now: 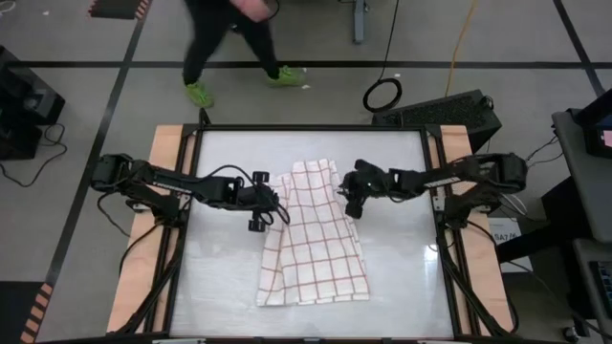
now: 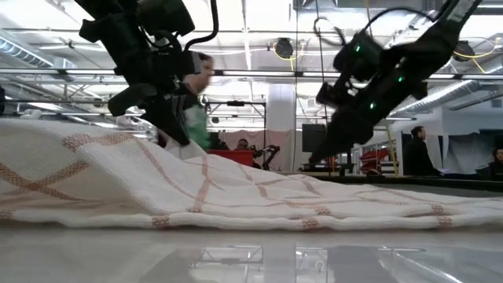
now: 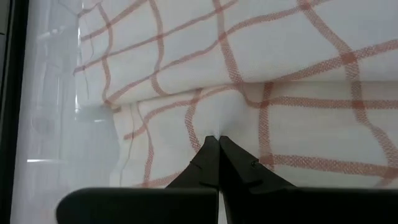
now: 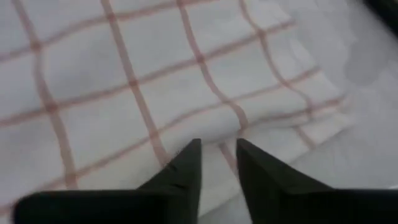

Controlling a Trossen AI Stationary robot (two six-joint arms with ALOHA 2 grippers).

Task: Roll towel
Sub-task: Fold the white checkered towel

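In the high view, the left gripper (image 1: 271, 204) and right gripper (image 1: 346, 194) are covering the towel (image 1: 314, 239) edges beneath them, so any contact there is staying hidden. A person (image 1: 234, 43) is walking past the table's far side, blurred and cut off at the waist by the frame edge. In the low view, both arms are running out past the top, and the towel is spilling off the left edge.

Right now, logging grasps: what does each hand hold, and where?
Left hand pinches the towel at its left edge fold. Right hand is open over the towel, holding nothing.
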